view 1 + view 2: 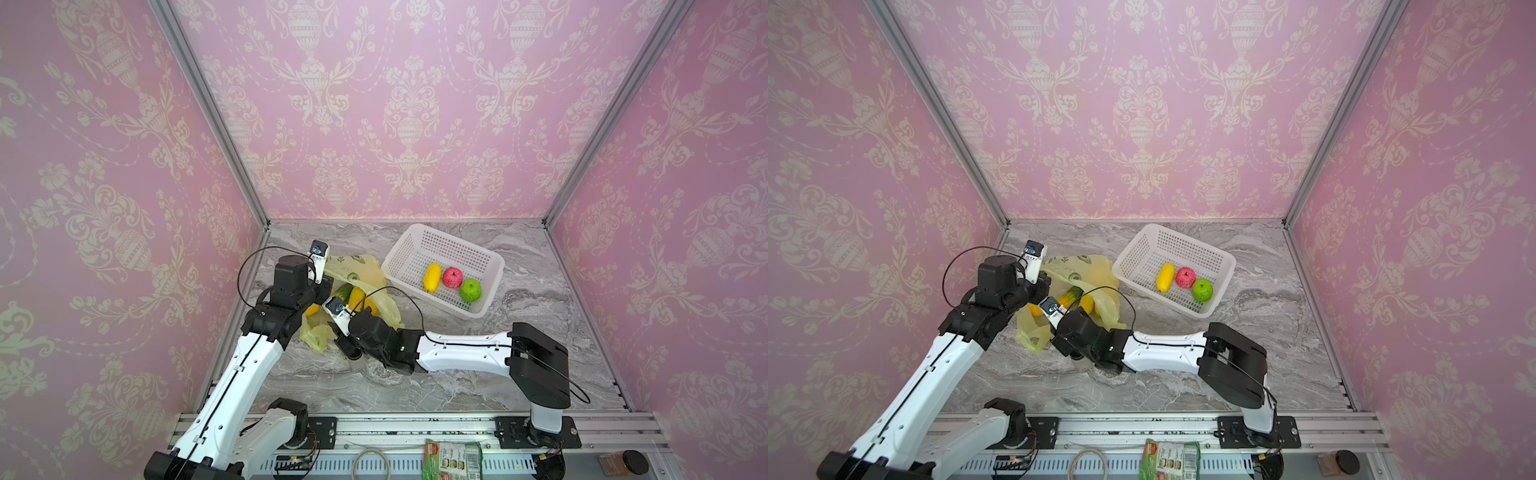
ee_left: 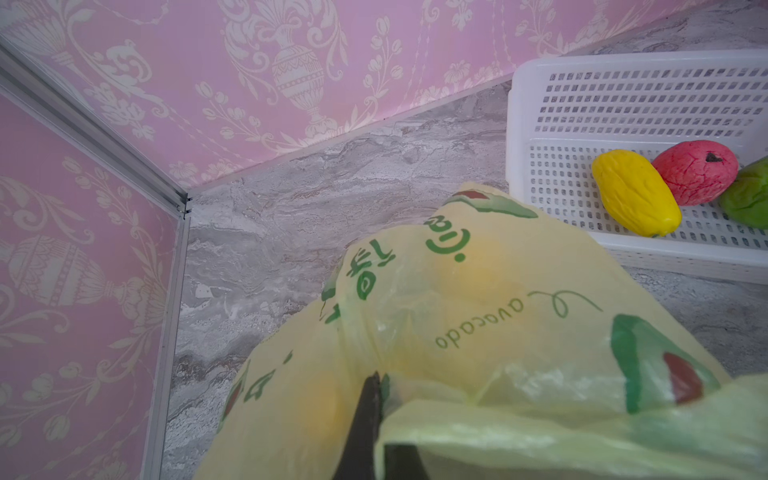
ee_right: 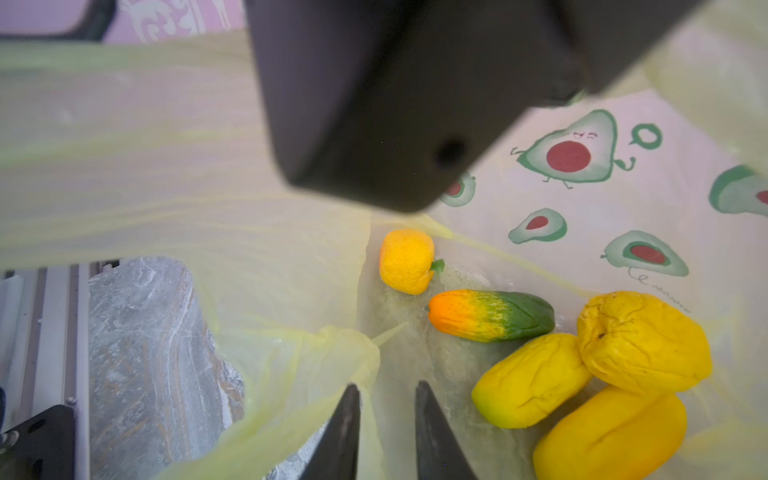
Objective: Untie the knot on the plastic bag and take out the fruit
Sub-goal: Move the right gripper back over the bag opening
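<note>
The plastic bag [image 1: 361,270] lies open-mouthed on the bench [image 1: 457,382] beside the white basket [image 1: 440,245] (three fruit [image 1: 452,277] sit in it), and the left fingers [image 2: 365,415] are pinched tight on its film. The right fingers [image 3: 345,436] stand slightly apart at the bag's rim, seemingly gripping nothing, with five more fruit inside.

Both top views: high above, looking steeply down on the whole counter [image 1: 457,386]. Left wrist view: close against the plastic bag [image 2: 498,324], facing the basket [image 2: 623,104] beyond it. Right wrist view: close, into the bag. All share the bag.
</note>
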Available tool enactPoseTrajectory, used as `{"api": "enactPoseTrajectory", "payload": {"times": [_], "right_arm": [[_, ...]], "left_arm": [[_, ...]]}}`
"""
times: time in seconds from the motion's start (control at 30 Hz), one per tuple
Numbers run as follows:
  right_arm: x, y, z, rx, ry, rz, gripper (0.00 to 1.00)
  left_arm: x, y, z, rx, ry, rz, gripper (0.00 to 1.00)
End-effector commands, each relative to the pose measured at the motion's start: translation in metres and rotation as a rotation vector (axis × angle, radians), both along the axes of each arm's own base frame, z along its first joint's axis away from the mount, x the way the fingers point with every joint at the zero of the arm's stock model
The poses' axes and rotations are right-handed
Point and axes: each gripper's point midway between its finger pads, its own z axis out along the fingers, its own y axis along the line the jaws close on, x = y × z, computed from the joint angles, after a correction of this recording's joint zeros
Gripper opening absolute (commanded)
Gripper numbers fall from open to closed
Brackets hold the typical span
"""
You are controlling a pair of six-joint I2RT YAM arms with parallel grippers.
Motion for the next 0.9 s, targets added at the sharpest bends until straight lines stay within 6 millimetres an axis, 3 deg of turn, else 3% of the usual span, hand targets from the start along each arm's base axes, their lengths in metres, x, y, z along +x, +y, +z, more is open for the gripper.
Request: {"api": "enactPoseTrajectory", "payload": {"times": [0.0,0.07,0.1,0.43,0.73,0.87], "right_arm": [[0.036,-0.028,-0.041,-0.023,0.049,-0.073,0.26],[0.034,-0.029,-0.034,0.009,0.030,-0.062,0.27],[0.031,-0.038,-0.047,-0.016,0.036,-0.067,0.27],[0.040,-0.044,-0.054,-0.040,0.021,-0.122,0.33],[0.087,-0.029,-0.083,-0.179,0.066,-0.325,0.38],[0.115,-0.026,-0.091,-0.207,0.063,-0.418,0.47]], "left_arm": [[-0.029,-0.041,-0.011,-0.074,0.097,-0.197,0.00],[-0.029,-0.042,-0.013,-0.077,0.105,-0.194,0.00],[-0.028,-0.041,-0.013,-0.077,0.107,-0.191,0.00],[-0.028,-0.041,-0.007,-0.094,0.091,-0.187,0.00],[-0.035,-0.047,0.008,-0.124,0.041,-0.227,0.00],[-0.038,-0.050,0.013,-0.134,0.017,-0.249,0.00]]}}
